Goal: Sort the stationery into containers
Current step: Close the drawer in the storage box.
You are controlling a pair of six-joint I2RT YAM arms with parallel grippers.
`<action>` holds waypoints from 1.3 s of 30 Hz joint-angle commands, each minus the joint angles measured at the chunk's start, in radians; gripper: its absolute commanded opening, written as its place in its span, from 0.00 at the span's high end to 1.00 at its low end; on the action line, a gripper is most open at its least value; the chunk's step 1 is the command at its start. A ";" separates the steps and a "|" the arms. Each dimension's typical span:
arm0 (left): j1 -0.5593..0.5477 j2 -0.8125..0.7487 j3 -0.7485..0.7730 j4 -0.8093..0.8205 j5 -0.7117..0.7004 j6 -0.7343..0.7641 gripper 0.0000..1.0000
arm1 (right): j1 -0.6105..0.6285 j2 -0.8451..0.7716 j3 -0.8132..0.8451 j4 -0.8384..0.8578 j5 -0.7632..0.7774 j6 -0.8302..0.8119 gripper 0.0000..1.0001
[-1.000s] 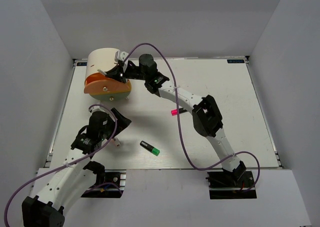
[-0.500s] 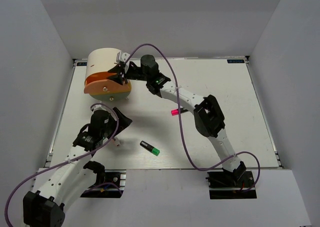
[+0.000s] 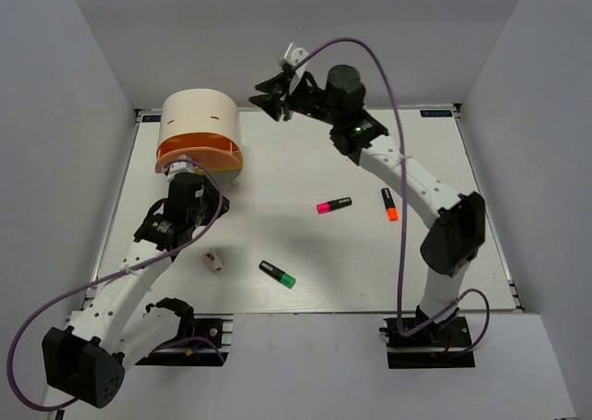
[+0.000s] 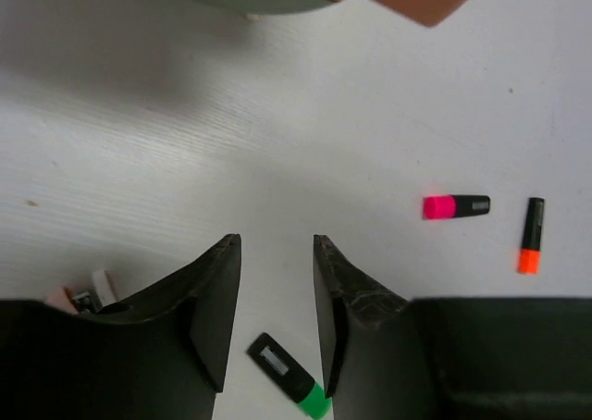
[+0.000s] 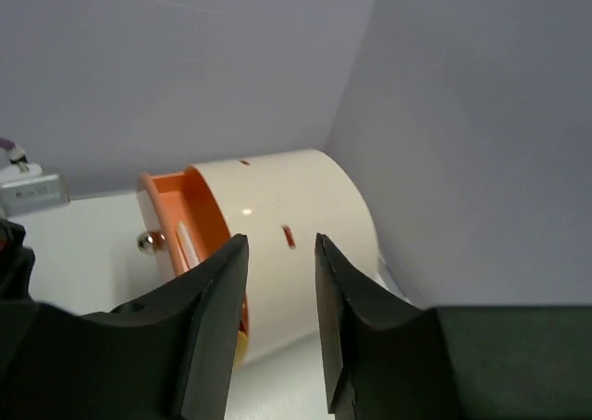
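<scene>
- Pulled the right fingers off the orange drawer within the last second and up to the far centre; parted now, holding nothing.
- Left that drawer standing open on the cream organizer at the far left.
- Brought the left fingers farther in, just near of the organizer; parted, empty.
- Uncovered the orange highlighter on the bench, right of the pink highlighter.
- Kept the green highlighter and eraser lying nearer.
- Probably marks one drop finished, with four items left to sort.
</scene>
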 commanded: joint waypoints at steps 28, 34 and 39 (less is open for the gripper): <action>0.246 0.247 0.344 -0.016 -0.016 -0.036 0.37 | -0.513 -0.479 -0.724 -0.434 -0.250 -0.059 0.89; 0.292 0.256 0.312 0.013 0.032 -0.048 0.41 | -0.549 -0.486 -0.744 -0.434 -0.267 -0.051 0.88; 0.315 0.267 0.280 0.036 0.043 -0.058 0.41 | -0.566 -0.480 -0.753 -0.437 -0.280 -0.053 0.88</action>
